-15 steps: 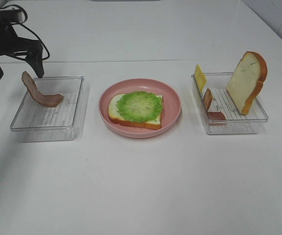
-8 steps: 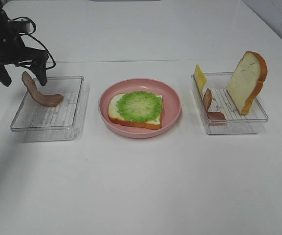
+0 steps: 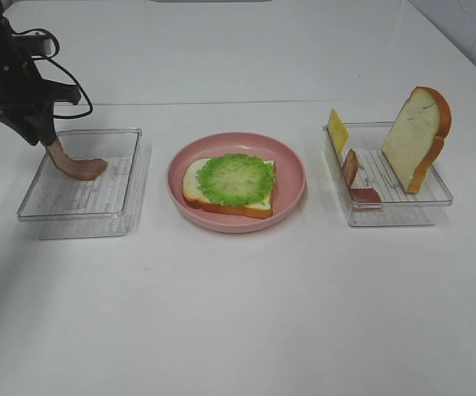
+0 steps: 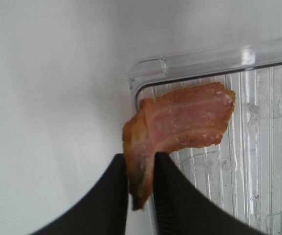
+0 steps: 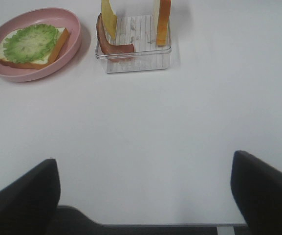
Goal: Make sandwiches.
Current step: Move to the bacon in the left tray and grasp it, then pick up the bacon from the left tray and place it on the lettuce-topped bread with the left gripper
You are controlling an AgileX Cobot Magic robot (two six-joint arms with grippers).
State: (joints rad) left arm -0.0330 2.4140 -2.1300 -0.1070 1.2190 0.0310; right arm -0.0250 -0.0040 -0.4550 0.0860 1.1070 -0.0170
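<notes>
A bread slice (image 3: 221,196) topped with green lettuce (image 3: 236,179) lies on the pink plate (image 3: 291,169), also in the right wrist view (image 5: 31,43). My left gripper (image 3: 40,136) is shut on the raised end of a bacon strip (image 3: 77,166) in the left clear tray (image 3: 81,198); the wrist view shows the strip (image 4: 180,122) pinched between the fingers (image 4: 111,196). The right tray (image 3: 394,202) holds an upright bread slice (image 3: 415,136), a cheese slice (image 3: 337,130) and a bacon strip (image 3: 351,167). My right gripper (image 5: 145,196) is open above bare table.
The table's far edge line runs behind both trays and the plate. The left arm's black cables (image 3: 60,78) hang beside the left tray. The right tray (image 5: 133,49) stands next to the plate (image 5: 75,24) in the right wrist view.
My left gripper has come down to the bacon strip's raised end and closed on it. The plate, the right tray and its contents have not moved.
</notes>
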